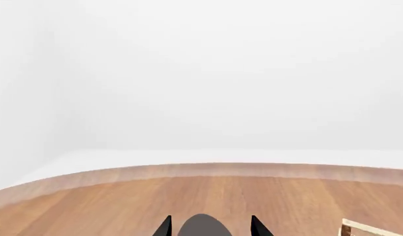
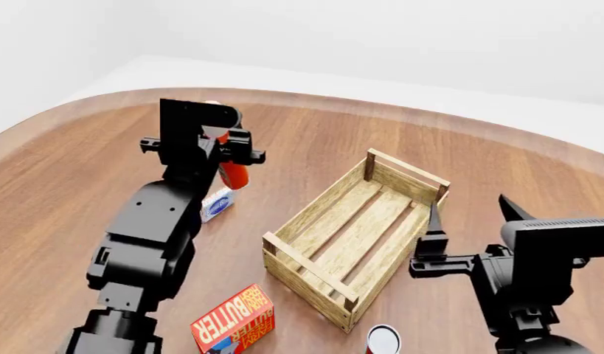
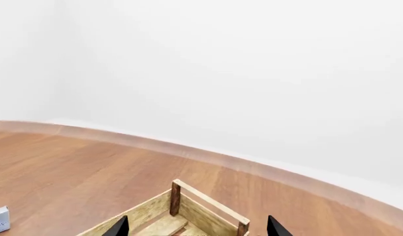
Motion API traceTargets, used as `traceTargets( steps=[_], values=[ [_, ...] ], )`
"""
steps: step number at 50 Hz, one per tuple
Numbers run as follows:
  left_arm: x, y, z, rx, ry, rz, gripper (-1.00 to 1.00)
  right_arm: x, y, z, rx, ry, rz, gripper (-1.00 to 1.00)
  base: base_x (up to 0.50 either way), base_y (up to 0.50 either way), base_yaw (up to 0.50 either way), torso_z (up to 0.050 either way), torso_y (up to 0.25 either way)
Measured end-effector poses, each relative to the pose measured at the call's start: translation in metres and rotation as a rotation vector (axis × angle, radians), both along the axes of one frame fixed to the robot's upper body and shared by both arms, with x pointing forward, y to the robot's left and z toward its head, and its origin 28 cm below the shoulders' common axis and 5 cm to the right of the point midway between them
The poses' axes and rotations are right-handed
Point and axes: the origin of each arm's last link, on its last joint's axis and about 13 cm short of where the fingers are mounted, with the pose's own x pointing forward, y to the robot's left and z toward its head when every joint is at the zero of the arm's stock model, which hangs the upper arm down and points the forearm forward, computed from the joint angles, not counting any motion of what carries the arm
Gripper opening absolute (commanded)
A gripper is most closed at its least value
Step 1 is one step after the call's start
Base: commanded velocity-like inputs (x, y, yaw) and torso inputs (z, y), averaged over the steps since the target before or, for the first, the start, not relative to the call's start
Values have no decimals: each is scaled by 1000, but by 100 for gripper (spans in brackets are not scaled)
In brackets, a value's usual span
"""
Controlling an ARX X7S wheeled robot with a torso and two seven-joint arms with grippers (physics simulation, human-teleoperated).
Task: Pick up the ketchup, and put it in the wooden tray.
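We see the ketchup (image 2: 234, 171) right at the left pincer (image 2: 226, 150), its red body showing just below the wrist, above the table (image 2: 75, 184) and left of the tray (image 2: 353, 234). Whether that pincer is clenched on it, we cannot tell. Only the left wrist view shows a grey rounded shape between the dark fingertips (image 1: 164, 227). The head view shows the right pincer (image 3: 197, 227) spread wide to the right of the tray.
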Motion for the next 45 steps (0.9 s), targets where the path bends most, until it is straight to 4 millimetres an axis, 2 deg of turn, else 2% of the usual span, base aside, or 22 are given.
traceTargets(
  steps=[20, 35, 45],
  values=[
    [15, -59, 12, 9, 12, -195, -100, -11, -16, 1, 16, 1, -80, 100, 0, 0, 0, 0, 1],
    [19, -101, 7, 11, 40, -319, -100, -18, -25, -3, 30, 10, -136, 100, 0, 0, 0, 0, 1],
    [17, -121, 6, 5, 45, -372, -100, -21, -28, -7, 39, 13, -172, 100, 0, 0, 0, 0, -76]
  ],
)
